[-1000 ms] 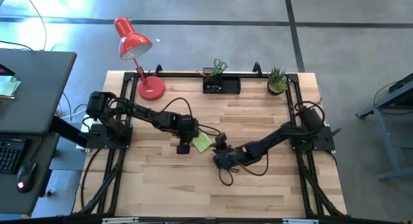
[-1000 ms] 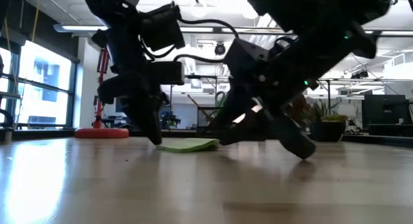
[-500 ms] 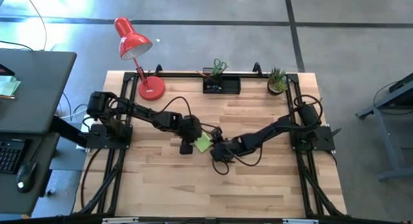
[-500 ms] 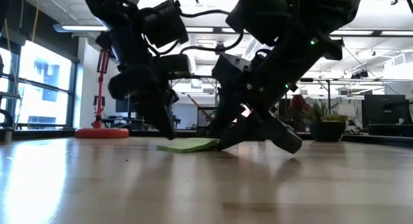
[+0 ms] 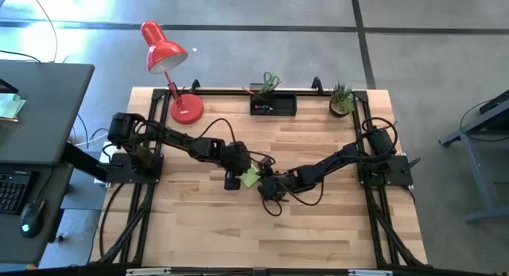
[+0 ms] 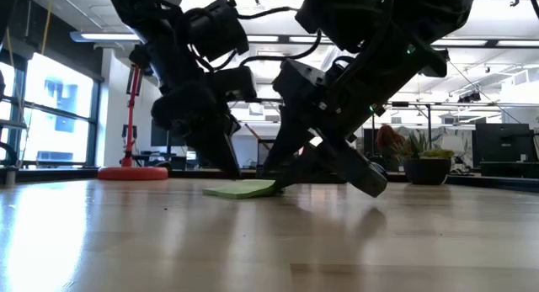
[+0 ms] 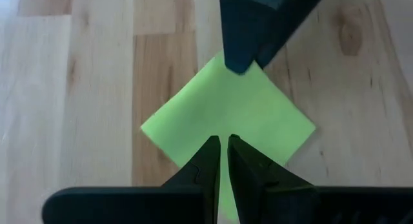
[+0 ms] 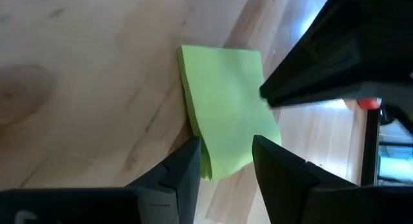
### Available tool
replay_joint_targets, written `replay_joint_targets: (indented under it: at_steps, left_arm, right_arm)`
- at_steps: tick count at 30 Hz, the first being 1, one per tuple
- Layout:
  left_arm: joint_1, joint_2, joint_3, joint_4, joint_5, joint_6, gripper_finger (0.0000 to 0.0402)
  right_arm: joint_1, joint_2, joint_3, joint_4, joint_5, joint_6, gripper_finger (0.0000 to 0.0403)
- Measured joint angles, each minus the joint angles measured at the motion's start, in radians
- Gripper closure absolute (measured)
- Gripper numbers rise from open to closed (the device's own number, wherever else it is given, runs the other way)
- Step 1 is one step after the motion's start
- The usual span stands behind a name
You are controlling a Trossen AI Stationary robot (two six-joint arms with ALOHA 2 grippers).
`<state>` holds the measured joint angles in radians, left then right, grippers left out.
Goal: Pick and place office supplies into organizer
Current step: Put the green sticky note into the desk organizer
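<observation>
square lime-green sticky-note pad (image 7: 226,117) lies flat on the pale wood-grain bench (image 5: 318,149). left pincer (image 7: 223,146) pressed together, tips over the pad. right pincer (image 8: 226,146) spread, straddling one pad corner.

A lime-green square sticky-note pad (image 5: 250,176) lies flat mid-table, well in front of the black organizer (image 5: 273,106) at the far edge, where green-handled scissors (image 5: 270,80) stand upright.

Wooden table (image 5: 318,228): sticky-note pad (image 5: 251,177), organizer (image 5: 274,106)
</observation>
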<state>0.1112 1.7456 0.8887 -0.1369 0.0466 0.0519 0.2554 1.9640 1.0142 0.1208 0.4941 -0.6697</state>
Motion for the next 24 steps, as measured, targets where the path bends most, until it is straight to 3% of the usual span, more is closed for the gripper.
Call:
replay_joint_targets:
  at_steps: [7,14,21,24]
  left_arm:
    - [0.0,0.031,-0.002,-0.003,0.028,0.017,0.0382]
    - [0.001,-0.008,0.0,-0.076,-0.122,0.015,0.0382]
    - [-0.001,-0.057,0.025,-0.085,-0.064,0.021,0.0382]
    - [0.005,-0.071,0.025,-0.171,-0.19,0.023,0.0382]
  right_arm:
    - [0.0,0.0,0.0,-0.026,-0.058,-0.02,0.0269]
    - [-0.014,0.0,0.0,-0.018,-0.089,-0.008,0.0269]
    - [-0.035,0.0,0.0,0.012,-0.095,0.017,0.0269]
    - [-0.039,0.0,0.0,0.016,-0.108,0.016,0.0269]
